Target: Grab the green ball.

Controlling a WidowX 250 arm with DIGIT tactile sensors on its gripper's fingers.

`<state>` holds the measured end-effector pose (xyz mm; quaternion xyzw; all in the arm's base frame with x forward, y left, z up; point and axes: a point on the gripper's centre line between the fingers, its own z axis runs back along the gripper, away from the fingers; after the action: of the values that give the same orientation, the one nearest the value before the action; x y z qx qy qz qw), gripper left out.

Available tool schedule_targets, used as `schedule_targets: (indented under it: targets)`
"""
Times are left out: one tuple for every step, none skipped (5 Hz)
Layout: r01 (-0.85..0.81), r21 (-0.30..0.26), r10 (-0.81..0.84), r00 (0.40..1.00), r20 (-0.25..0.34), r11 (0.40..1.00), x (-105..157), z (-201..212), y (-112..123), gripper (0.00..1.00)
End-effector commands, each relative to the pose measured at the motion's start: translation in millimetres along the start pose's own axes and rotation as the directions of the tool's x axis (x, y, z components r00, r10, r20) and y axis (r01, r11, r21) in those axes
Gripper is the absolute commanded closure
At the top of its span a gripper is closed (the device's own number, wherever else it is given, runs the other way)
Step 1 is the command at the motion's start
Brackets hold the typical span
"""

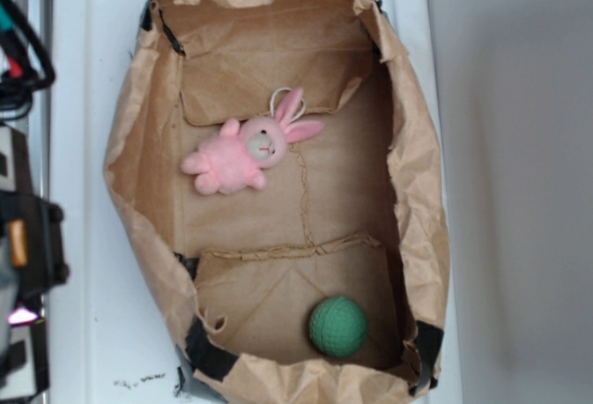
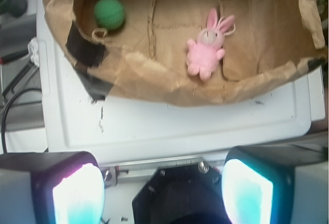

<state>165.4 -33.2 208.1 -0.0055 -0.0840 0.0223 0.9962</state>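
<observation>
The green ball (image 1: 337, 327) is small, round and dimpled. It lies on the floor of a brown paper bag (image 1: 417, 172) opened flat, in the near right corner of the exterior view. In the wrist view the green ball (image 2: 109, 13) sits at the upper left inside the bag (image 2: 169, 88). My gripper (image 2: 162, 188) is open, its two lit fingers wide apart at the bottom of the wrist view with nothing between them. It stands outside the bag, well away from the ball, off the edge of the white surface (image 2: 180, 126).
A pink plush bunny (image 1: 246, 152) lies mid-bag, also seen in the wrist view (image 2: 207, 49). The bag's crumpled walls stand up around both. The bag rests on a white tray-like top (image 1: 83, 145). Dark robot parts and cables (image 1: 23, 237) crowd the left edge.
</observation>
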Motion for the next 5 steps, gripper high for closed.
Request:
schedule_targets:
  targets:
    - [-0.019, 0.006, 0.018, 0.999, 0.048, 1.000, 39, -12, 1, 0.00]
    - [-0.036, 0.011, 0.035, 0.999, 0.039, 0.999, 58, -22, 7, 0.00]
    - [0.022, -0.047, -0.022, 1.000, -0.002, 0.999, 75, -34, 13, 0.00]
    - [0.011, -0.042, -0.011, 1.000, -0.001, 0.999, 92, -49, 22, 0.00]
    - [0.028, -0.061, -0.026, 0.999, 0.034, 0.998, 107, -57, 30, 0.00]
